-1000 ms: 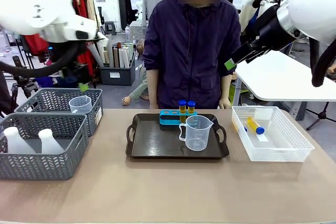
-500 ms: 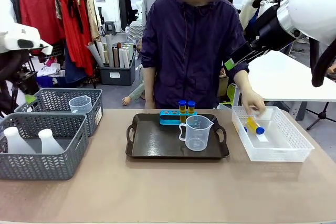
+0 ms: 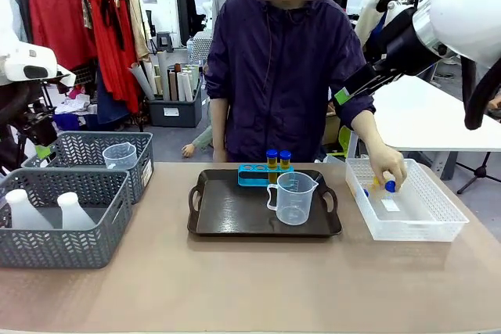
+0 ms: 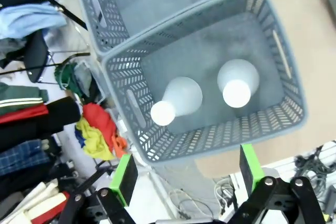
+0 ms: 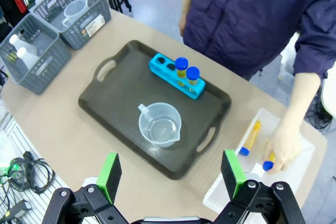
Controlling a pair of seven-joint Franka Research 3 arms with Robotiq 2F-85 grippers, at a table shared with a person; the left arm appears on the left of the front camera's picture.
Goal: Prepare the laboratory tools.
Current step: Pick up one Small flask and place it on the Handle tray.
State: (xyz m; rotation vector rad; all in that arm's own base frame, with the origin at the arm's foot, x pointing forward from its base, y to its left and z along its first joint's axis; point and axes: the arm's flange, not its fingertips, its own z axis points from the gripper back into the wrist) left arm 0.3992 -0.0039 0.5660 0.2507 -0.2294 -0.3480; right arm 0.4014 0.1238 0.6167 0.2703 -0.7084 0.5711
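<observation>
Two blue-capped tubes [image 3: 278,159] of yellow liquid stand in the small blue rack [image 3: 254,174] at the far edge of the black tray [image 3: 227,217]. On the tray stands the clear handled beaker [image 3: 293,198]. Another tube [image 5: 250,137] lies in the white basket [image 3: 427,220], where the person's hand [image 3: 389,168] holds a further tube [image 3: 389,186]. Two white conical flasks [image 4: 176,100] [image 4: 237,83] stand in the near grey basket [image 3: 63,244]. My left gripper [image 4: 186,174] hangs open high above the flasks. High on the right, my right gripper [image 5: 171,172] is open with nothing between its fingers.
A second grey mesh basket [image 3: 90,146] behind the first holds another clear beaker [image 3: 119,155]. The person stands at the far side of the table behind the tray. Bare tabletop [image 3: 250,279] stretches along the near side.
My left arm has swung off to the left, out over the grey baskets. The person's hand has reached into the white basket and taken hold of a tube. The right arm has not moved.
</observation>
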